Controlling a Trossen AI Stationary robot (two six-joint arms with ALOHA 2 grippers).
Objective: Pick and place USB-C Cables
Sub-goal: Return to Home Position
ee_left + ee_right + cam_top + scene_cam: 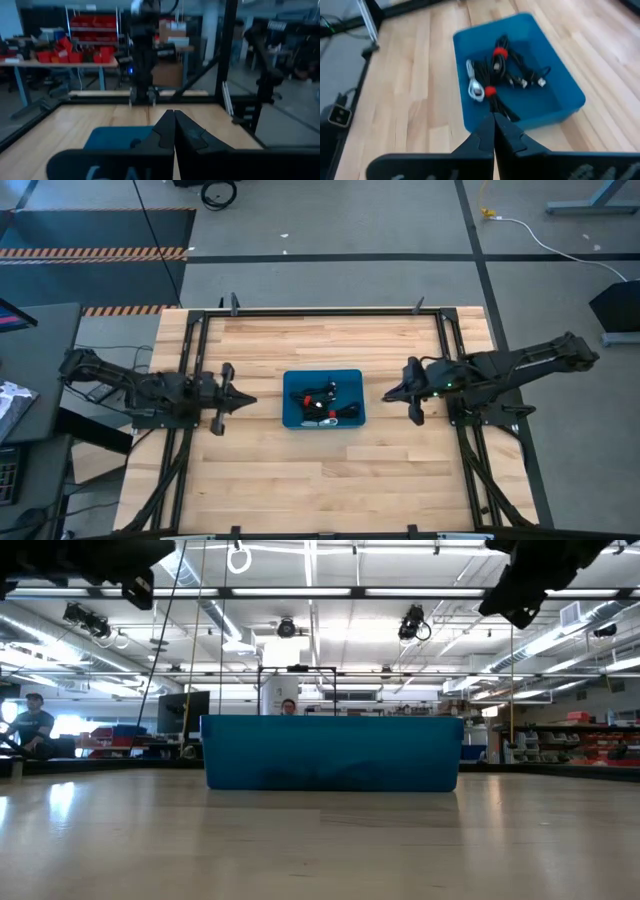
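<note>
Between the two claws, the USB-C Cables are gathered inside the blue tray, which is set near the middle of the wooden table. From the right wrist view the cables are seen lying tangled on the tray floor. They are mostly black coils, with two red tie bands and one white cable beside them. How many black coils are in the tangle cannot be counted. No cable is seen on the wood outside the tray, and nothing is held by either arm.

The right claw is held just beside the tray's near wall and above table level, with its tip aimed at the cables. Its fingers are pressed together on nothing. The left claw is held a little off the tray's opposite side, also pointing toward it, and its fingers are likewise closed and empty. In the low view only the tray's long wall is shown, and the cables are hidden behind it.

The picking and placing is judged complete, since the cables are collected and the tray is centred. What is judged to be left is only the drawing back of both arms to their resting poses. Little risk is expected there, provided the tray is not brushed by the right claw in passing.
</note>
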